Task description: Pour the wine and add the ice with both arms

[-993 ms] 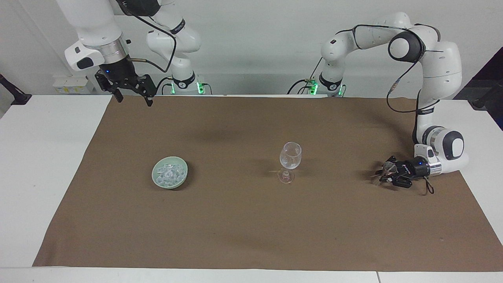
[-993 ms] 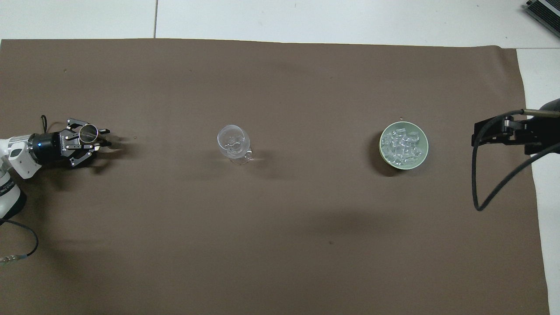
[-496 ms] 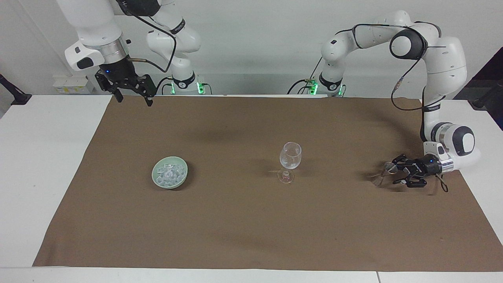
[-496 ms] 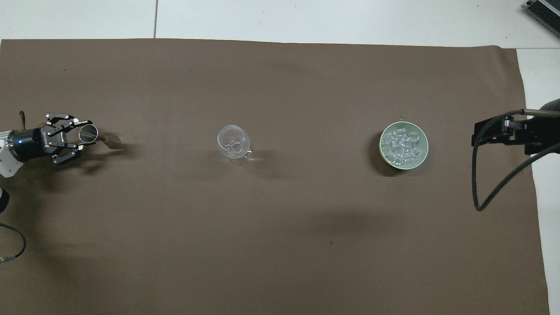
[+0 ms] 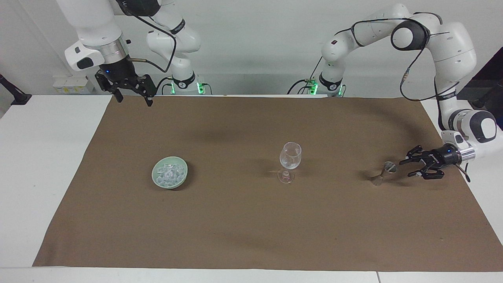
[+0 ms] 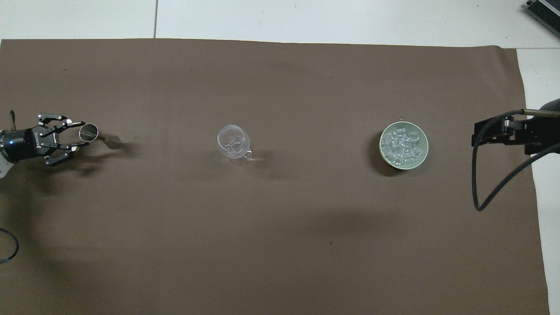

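We see the left gripper low over the cloth at its own arm's end, fingers spread and clear of the small metal cup just beside it. The right gripper hangs high, open, waiting. The ice sits heaped in the green bowl, well apart from the wine glass. We'd want a straight descent over the bowl and a gentle pinch on one cube.

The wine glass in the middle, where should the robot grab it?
Probably around the round bowl of the wine glass, coming in level from the side. It stands upright, and the stem looks short and thin, so the bowl gives the fingers more to hold.
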`<state>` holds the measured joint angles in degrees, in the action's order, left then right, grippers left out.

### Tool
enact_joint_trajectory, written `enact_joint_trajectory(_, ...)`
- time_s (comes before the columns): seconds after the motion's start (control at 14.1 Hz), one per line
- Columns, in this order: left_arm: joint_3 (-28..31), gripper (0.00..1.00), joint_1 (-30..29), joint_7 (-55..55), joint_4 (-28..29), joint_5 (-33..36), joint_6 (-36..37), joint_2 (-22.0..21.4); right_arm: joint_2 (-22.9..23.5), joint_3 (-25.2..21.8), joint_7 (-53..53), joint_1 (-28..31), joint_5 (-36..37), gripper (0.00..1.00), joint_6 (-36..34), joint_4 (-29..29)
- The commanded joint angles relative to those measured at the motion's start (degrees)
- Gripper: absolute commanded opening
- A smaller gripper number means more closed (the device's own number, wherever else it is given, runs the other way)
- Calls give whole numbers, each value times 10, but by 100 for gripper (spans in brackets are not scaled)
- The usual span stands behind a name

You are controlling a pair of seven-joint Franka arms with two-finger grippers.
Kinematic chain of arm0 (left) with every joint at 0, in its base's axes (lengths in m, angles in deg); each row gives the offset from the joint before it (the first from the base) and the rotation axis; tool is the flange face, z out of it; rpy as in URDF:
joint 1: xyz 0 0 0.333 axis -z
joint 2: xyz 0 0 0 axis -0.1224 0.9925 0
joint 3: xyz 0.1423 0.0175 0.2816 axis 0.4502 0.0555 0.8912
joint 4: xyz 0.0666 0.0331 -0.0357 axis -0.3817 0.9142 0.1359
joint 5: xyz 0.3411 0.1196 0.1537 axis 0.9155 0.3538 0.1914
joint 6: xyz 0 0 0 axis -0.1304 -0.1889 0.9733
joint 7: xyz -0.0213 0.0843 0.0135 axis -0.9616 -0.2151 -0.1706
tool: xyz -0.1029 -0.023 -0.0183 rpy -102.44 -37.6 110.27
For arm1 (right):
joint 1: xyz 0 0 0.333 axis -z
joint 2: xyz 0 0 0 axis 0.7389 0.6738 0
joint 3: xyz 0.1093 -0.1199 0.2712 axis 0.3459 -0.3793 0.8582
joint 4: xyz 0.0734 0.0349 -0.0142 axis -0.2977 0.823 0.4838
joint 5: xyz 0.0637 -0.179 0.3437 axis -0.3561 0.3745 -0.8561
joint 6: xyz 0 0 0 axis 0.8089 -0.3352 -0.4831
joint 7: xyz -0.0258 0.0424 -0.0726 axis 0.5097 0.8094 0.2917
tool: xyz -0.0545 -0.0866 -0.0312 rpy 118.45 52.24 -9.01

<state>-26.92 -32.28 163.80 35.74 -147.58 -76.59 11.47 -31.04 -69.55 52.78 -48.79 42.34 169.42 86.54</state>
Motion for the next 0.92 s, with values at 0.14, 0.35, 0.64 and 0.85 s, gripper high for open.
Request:
enact_joint_trajectory(0.14,2,55,22,-174,10,72,-21,-105,-3,-1,11,5,-10,100,-4,0)
enact_joint_trajectory(0.35,2,55,62,-291,14,92,-48,-173,-2,-1,11,5,-10,100,-4,0)
enact_joint_trajectory(0.64,3,55,116,-418,63,134,-151,-271,-3,-2,16,5,-10,100,-10,1)
enact_joint_trajectory(0.85,4,56,164,-519,74,210,-206,-322,-7,2,17,3,-11,100,-10,9)
